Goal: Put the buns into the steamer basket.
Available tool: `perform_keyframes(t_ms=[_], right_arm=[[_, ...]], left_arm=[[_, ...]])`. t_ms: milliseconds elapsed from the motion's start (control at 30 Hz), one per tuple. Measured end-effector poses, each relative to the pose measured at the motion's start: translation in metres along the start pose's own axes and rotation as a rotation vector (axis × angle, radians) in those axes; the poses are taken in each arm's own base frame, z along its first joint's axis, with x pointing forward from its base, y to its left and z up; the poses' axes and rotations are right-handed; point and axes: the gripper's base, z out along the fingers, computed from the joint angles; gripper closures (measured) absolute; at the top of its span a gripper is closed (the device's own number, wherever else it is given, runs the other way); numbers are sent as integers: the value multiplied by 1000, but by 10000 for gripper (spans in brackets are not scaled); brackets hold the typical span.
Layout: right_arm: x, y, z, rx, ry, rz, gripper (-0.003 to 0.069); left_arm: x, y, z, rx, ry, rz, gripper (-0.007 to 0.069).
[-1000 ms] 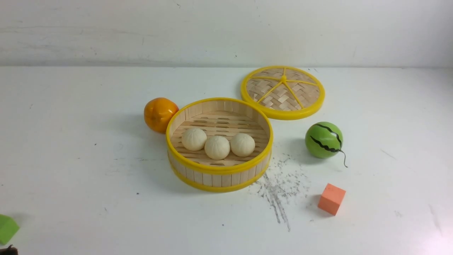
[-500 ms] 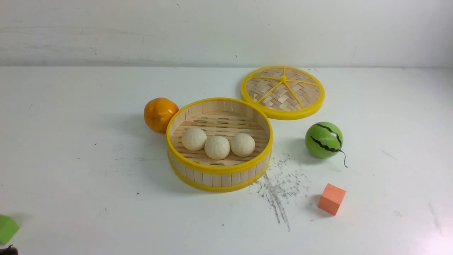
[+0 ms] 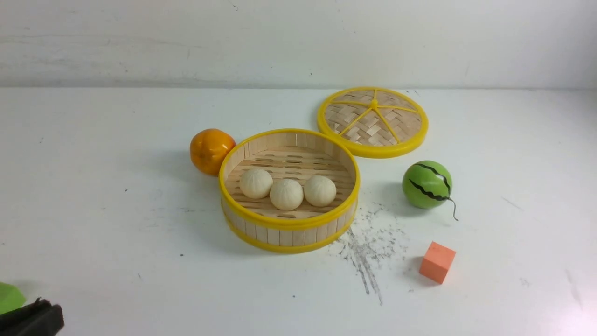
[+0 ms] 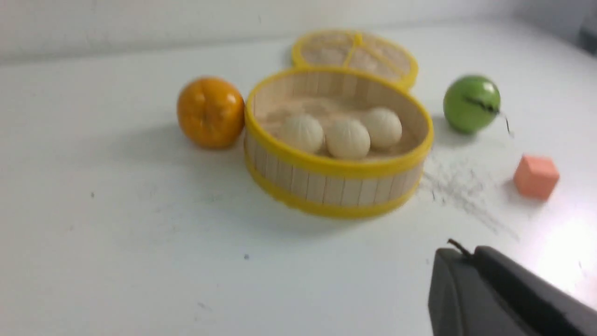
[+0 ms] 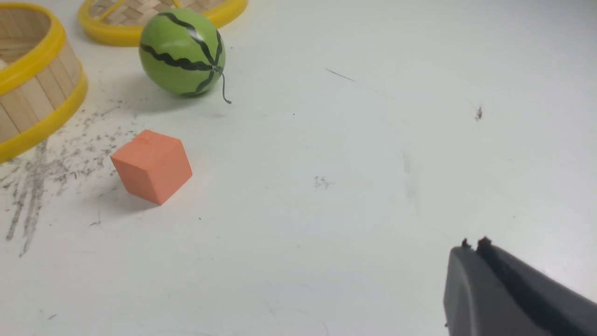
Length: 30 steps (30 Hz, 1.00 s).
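Front view: the three buns (image 3: 287, 189) sit in a row on the slatted floor of the steamer basket (image 3: 289, 221), touching or nearly touching one another, nearer its front wall than its back. An orange fruit (image 3: 211, 150) rests against the basket's left side; the woven lid (image 3: 372, 121) lies flat just behind and to the right. A green striped watermelon ball (image 3: 426, 184) and an orange cube (image 3: 437, 262) stand apart on the right. The left gripper (image 3: 32, 318) shows only as a dark tip at the lower left corner, next to a green block (image 3: 9, 297).

Left wrist view: the left gripper's jaws are slightly apart and closing, with nothing between them, well short of the basket. All three buns lie inside, so the task looks complete.

Right wrist view: the right gripper (image 5: 473, 245) is closed and empty, hovering over bare table (image 5: 373, 186), away from the cube and watermelon ball.

Judging by their look, the buns are light, round and prone to roll; a grip across the widest part from above would suit them best.
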Motion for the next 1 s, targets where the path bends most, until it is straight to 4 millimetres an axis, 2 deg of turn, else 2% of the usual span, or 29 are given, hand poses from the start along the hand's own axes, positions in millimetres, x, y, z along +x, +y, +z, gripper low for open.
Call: perform_keyframes(t_ms=[233, 467, 767, 1000], right_arm=[[0, 0, 0, 0, 0, 0, 657], [0, 0, 0, 0, 0, 0, 651], [0, 0, 0, 0, 0, 0, 645], [0, 0, 0, 0, 0, 0, 640]], left_arm=[[35, 17, 0, -209, -168, -175, 638], [62, 32, -2, -444, -190, -218, 638], [83, 37, -4, -547, 30, -225, 638], [86, 37, -4, -552, 62, -233, 638]])
